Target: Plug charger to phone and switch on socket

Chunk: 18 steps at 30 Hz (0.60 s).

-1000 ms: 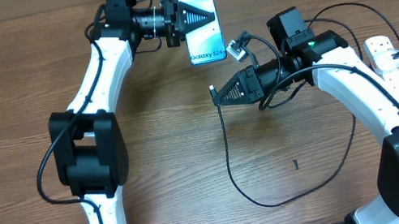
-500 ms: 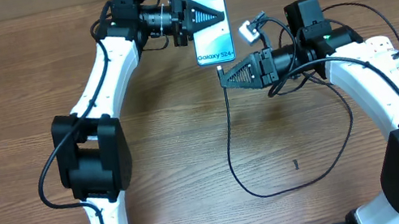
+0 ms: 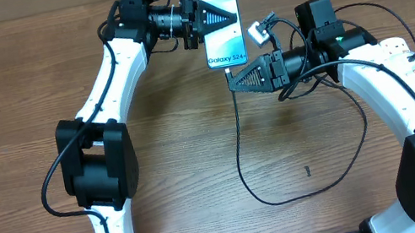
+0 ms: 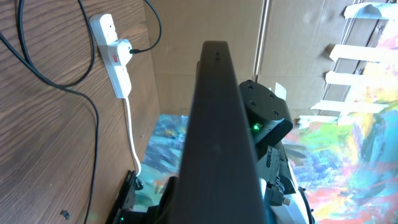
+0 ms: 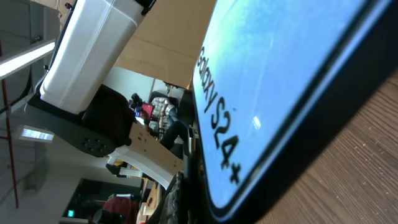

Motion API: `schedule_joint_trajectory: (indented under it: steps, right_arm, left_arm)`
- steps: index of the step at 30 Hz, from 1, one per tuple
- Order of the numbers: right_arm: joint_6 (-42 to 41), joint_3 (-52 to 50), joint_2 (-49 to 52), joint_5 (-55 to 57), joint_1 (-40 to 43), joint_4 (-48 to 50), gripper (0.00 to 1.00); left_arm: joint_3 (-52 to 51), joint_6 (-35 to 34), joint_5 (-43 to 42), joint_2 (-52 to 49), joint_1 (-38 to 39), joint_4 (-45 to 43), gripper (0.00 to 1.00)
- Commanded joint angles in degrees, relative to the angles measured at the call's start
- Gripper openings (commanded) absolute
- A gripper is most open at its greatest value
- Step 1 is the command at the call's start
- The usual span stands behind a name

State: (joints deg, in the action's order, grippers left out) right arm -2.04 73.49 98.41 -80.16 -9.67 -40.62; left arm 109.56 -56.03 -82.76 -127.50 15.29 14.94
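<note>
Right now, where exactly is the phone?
In the overhead view the phone is top centre, gripped by the left end effector, with the right end effector, holding the charger, just below its lower edge.

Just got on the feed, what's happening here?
The left end effector holds the phone, screen up. The right end effector grips the charger near its plug end and has it at the phone's lower edge; whether it is seated cannot be told. The socket lies off to the right, with neither arm on it.
</note>
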Motion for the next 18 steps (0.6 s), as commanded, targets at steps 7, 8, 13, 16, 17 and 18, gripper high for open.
schedule_joint_trajectory:
  steps: [7, 8, 13, 16, 17, 18]
  right_arm:
    - [-0.76, 0.02, -0.26, -1.4, 0.11, 0.11, 0.04]
    - [-0.79, 0.02, -0.26, -1.4, 0.11, 0.22, 0.04]
    - [-1.75, 0.02, -0.26, -2.25, 0.11, 1.95, 0.04]
    - [-2.73, 0.02, -0.26, -2.25, 0.13, 3.13, 0.04]
    - [-2.73, 0.02, -0.26, -2.25, 0.13, 3.32, 0.04]
    - [-2.71, 0.02, -0.26, -2.23, 0.13, 3.32, 0.04]
  left_arm:
    - [1.18, -2.21, -2.4, 1.92, 0.02, -0.46, 0.04]
    - [1.18, -2.73, -2.45, 1.92, 0.02, -0.46, 0.04]
    - [1.18, -2.95, -2.73, 1.92, 0.04, -0.46, 0.04]
    - [1.18, -2.95, -3.02, 1.92, 0.09, -0.46, 0.04]
    - [1.18, -2.95, -3.04, 1.92, 0.09, -0.46, 0.04]
    - [1.18, -2.91, -3.04, 1.92, 0.11, -0.46, 0.04]
